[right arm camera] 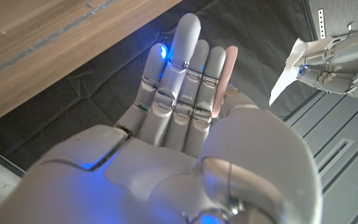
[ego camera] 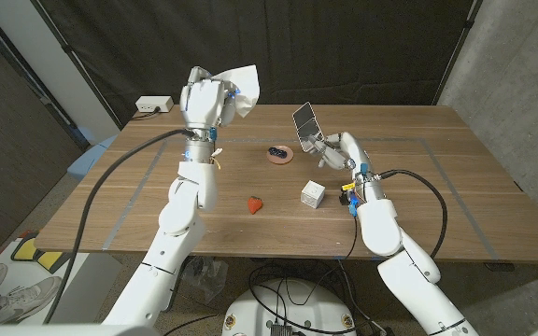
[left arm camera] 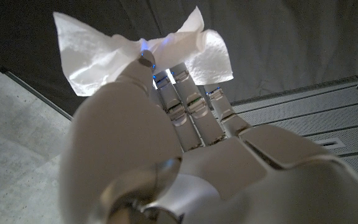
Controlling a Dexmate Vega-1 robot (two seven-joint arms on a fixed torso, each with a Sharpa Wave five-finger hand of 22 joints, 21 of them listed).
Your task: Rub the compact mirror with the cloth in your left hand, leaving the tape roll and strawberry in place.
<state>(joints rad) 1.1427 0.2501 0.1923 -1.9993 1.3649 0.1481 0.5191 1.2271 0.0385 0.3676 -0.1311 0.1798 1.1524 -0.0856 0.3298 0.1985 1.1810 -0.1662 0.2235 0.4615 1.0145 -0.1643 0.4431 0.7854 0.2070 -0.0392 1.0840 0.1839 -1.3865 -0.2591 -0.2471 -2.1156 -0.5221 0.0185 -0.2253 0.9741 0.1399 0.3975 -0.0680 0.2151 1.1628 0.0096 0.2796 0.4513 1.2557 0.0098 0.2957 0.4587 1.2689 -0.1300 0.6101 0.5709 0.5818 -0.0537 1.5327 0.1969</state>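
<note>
Holding the cloth [ego camera: 241, 89] pinched in its fingers [left arm camera: 143, 65], the left hand [ego camera: 205, 101] stands raised above the table [ego camera: 456, 168]'s far left part. Rightward, the strawberry [ego camera: 255, 203] and tape roll [ego camera: 280, 153] lie on the table, apart from both hands. Further right, the right hand [ego camera: 332, 149] grips the compact mirror [ego camera: 306, 119], open and lifted, its lid tilted up toward the left. The cloth must therefore travel rightward across to the mirror, passing above the tape roll.
</note>
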